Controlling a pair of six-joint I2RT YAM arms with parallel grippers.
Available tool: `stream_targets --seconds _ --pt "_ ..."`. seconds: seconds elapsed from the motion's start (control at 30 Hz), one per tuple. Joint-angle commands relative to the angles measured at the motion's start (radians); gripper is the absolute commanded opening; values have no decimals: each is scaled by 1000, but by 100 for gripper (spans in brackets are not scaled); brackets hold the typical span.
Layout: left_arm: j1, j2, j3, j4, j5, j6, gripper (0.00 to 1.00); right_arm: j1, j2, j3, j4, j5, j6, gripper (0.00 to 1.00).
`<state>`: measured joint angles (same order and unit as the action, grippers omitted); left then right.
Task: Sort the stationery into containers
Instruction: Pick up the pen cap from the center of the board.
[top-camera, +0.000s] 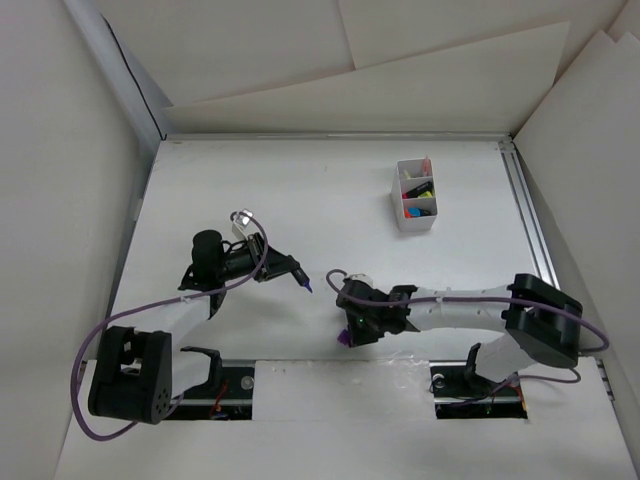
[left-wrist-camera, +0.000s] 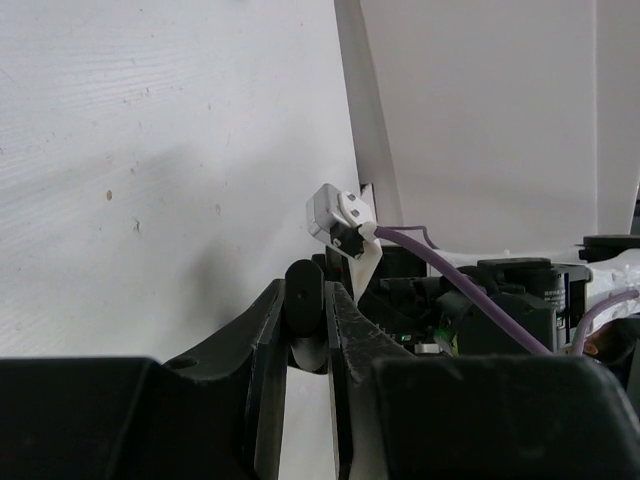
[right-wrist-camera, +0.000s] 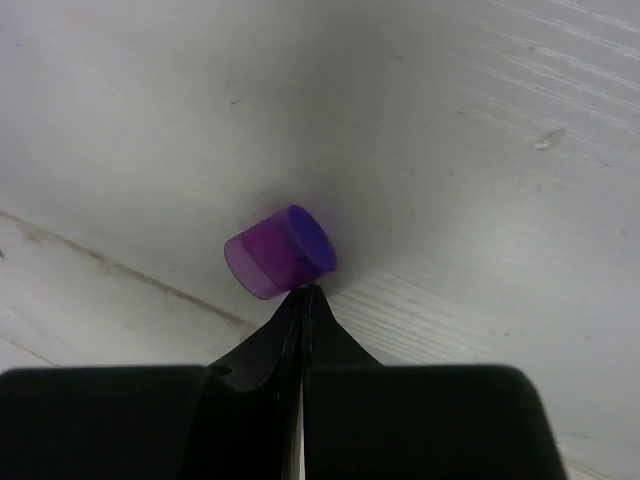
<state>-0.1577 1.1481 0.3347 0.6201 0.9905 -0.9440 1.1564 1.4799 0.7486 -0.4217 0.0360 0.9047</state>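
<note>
Mid cap-pickup, by the look of it: going for purple cap (right-wrist-camera: 280, 250) w/ right claw (right-wrist-camera: 305, 300), clenched tip-to-tip on nothing. Lies on counter (top-camera: 300, 190) just past the tips, maybe touching, not between them. Gripping black marker (top-camera: 285, 267) in left claw (left-wrist-camera: 304, 300), purple nib bare, near cap. Needs next, prob.: open up, nudge fwd to straddle cap, close. White box (top-camera: 400, 205) well apart at back-right, markers inside.

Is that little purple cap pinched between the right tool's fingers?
No, the purple cap sits just beyond the right tool's closed fingertips.
</note>
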Motion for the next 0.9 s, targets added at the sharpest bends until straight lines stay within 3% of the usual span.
stream_targets --seconds 0.0,0.3,0.43,0.6,0.7,0.73,0.87 --pt "-3 -24 7 4 -1 25 0 11 23 15 97 -44 -12 0" --pt "27 -47 17 -6 -1 25 0 11 160 109 238 85 -32 0" --pt "37 -74 26 -54 -1 40 0 11 172 149 216 97 -53 0" --pt "37 -85 26 -63 -19 50 0 11 13 112 184 87 -53 0" --pt "37 -85 26 -63 -19 50 0 11 -88 92 129 145 -53 17" --pt "37 -85 26 -63 -10 50 0 11 -143 77 85 162 -53 28" --pt "37 -76 35 -53 -10 50 0 11 -155 67 -35 208 -96 52"
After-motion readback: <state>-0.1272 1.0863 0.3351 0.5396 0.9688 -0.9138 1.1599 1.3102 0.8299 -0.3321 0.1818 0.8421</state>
